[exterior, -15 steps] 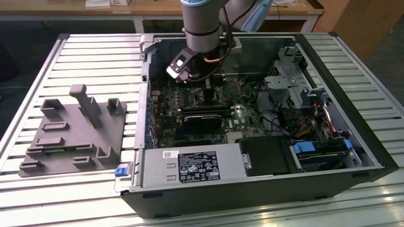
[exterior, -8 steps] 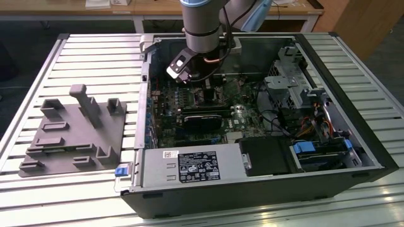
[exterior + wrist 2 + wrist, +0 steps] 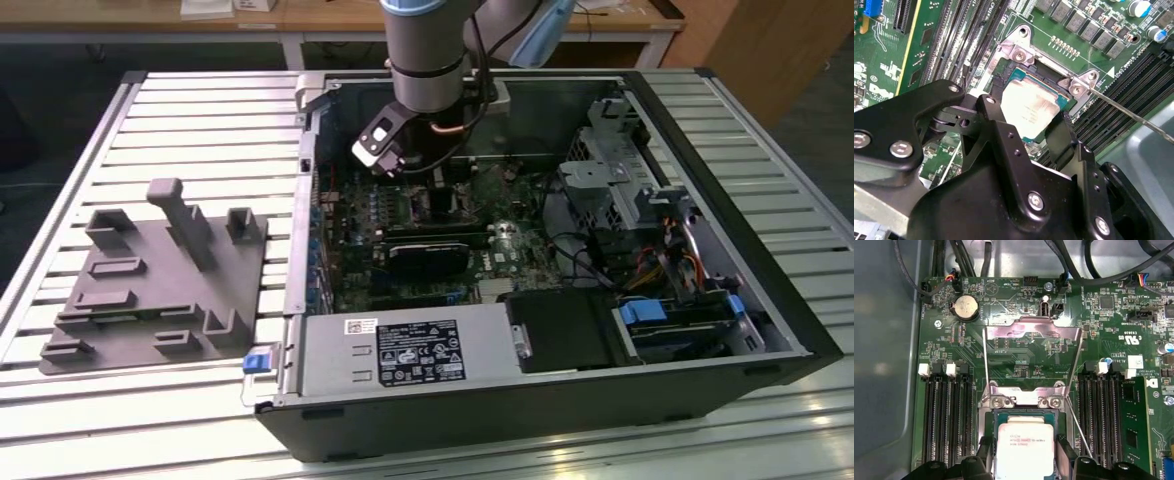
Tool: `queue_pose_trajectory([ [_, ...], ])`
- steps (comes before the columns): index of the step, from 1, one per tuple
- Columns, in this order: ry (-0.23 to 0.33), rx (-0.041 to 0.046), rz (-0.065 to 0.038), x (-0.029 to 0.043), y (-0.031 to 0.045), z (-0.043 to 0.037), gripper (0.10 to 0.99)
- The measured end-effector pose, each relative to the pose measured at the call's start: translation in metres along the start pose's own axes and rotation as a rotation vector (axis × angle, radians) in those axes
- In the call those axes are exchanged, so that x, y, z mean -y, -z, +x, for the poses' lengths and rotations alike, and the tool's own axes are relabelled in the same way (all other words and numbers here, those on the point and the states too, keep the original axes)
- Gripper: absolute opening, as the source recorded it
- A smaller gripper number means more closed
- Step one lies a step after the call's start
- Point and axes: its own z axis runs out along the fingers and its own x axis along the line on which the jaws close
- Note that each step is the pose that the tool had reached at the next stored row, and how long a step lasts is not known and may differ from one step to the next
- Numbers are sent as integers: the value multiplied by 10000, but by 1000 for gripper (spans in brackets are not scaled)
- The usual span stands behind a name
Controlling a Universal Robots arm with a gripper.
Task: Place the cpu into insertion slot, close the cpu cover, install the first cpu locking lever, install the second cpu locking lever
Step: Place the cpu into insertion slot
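The hand (image 3: pixel 1024 115) is open over the cpu (image 3: pixel 1030 106); insertion slot (image 3: pixel 1029 76) mostly hidden.

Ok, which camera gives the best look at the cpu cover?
The first wrist view: the cpu cover is flipped open, its whole frame and window facing the camera. The second wrist view catches the hinge bracket at its foot; in the exterior view the arm stands in front of it.

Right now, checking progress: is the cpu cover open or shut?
Open: the cpu cover stands swung back, leaving the cpu bare.
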Motion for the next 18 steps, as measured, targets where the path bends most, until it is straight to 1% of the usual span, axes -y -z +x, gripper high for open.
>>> queue_pose_trajectory([
  [3,1,2,1,-1,12,-1,612],
  [7,0,1,0,-7,56,-1,612],
  [14,0,0,-1,-7,60,-1,612],
  [18,0,1,0,-4,36,-1,612],
])
